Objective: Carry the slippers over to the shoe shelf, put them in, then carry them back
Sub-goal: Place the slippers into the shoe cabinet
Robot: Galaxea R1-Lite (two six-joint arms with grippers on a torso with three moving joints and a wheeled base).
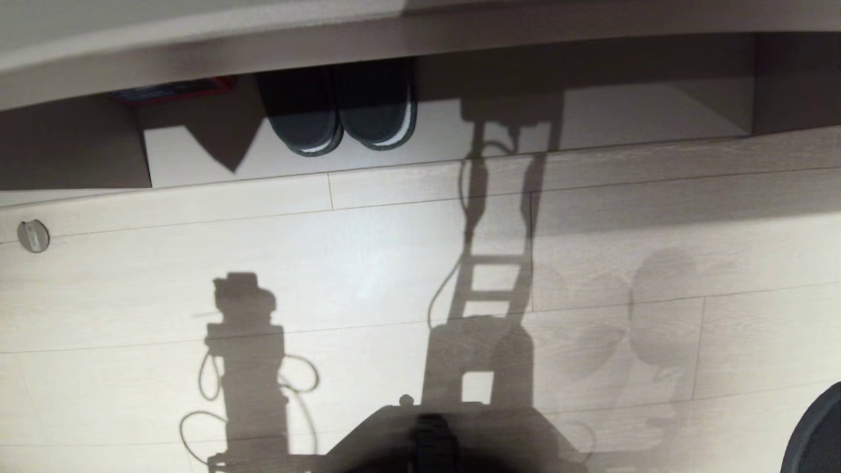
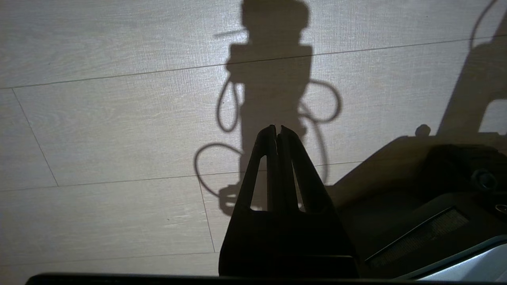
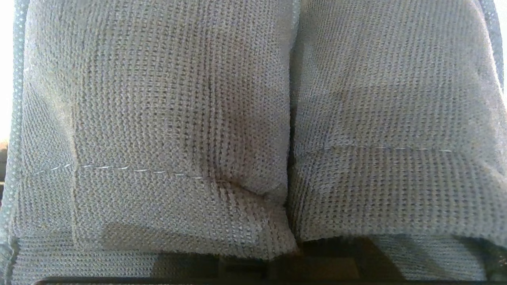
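Note:
The slippers fill the right wrist view: two grey-blue knit straps side by side, one pressed against the other. My right gripper is shut on them, its fingers hidden under the fabric, and only its dark body shows. In the head view the shoe shelf runs across the top, a low open cubby with a pale base board. Neither arm appears there, only the dark edge of the grey-blue pair at the lower right corner and shadows on the floor. My left gripper hangs shut and empty over the pale wood floor.
A darker pair of slippers with white sole edges sits inside the cubby, left of centre, beside a red and blue flat object. A round metal fitting is on the floor at left. My base shows at the bottom edge.

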